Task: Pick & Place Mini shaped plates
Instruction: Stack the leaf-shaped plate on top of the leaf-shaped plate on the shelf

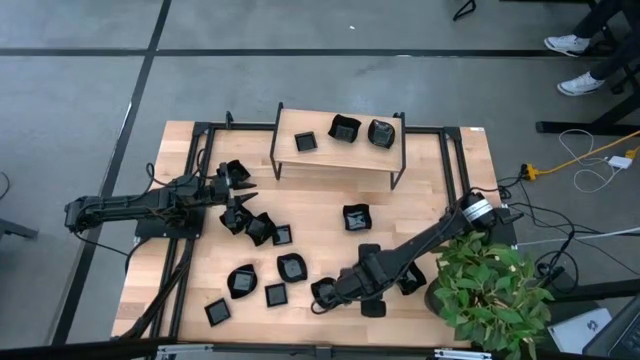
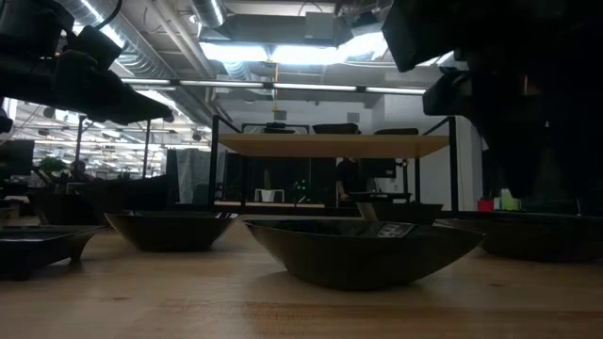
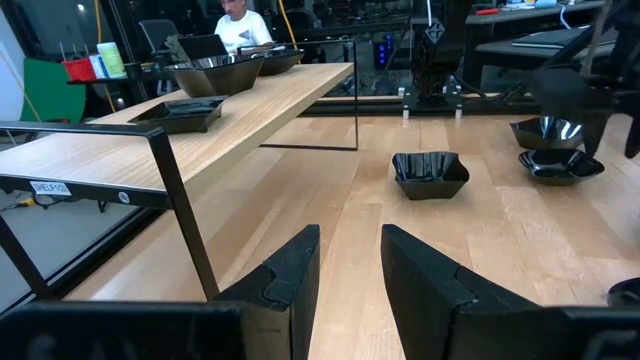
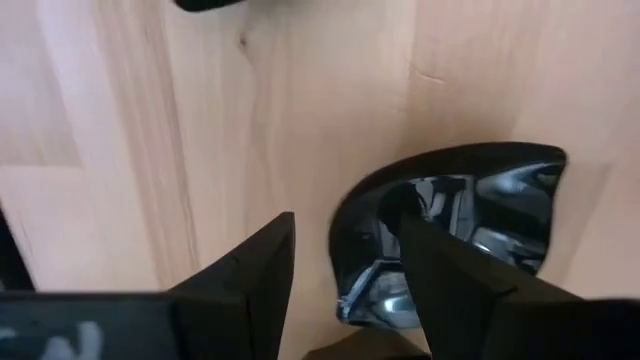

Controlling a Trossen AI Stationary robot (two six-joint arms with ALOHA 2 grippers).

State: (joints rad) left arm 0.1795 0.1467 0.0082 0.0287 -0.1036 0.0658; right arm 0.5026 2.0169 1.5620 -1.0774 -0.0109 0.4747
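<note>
- Risk: the right hand (image 4: 345, 270) straddles the rim of a wavy-edged plate (image 4: 460, 235) — the glossy rim could squirt out as the fingers close, or tip the plate on the surface (image 1: 320, 215).
- Right hand: low near the surface's front edge, fingers spread, nothing grasped yet.
- Left hand (image 3: 350, 270): released and empty, level above the surface by the shelf (image 3: 200, 120), which carries three plates.
- Other plates lie scattered between the arms.

We can tell the shapes of the tiny glossy black dishes (image 1: 283, 235) clustered under the left gripper (image 1: 240, 196) from above. The right gripper's (image 4: 345, 262) finger hides part of a glossy black dish (image 4: 470, 240), cropped below.
</note>
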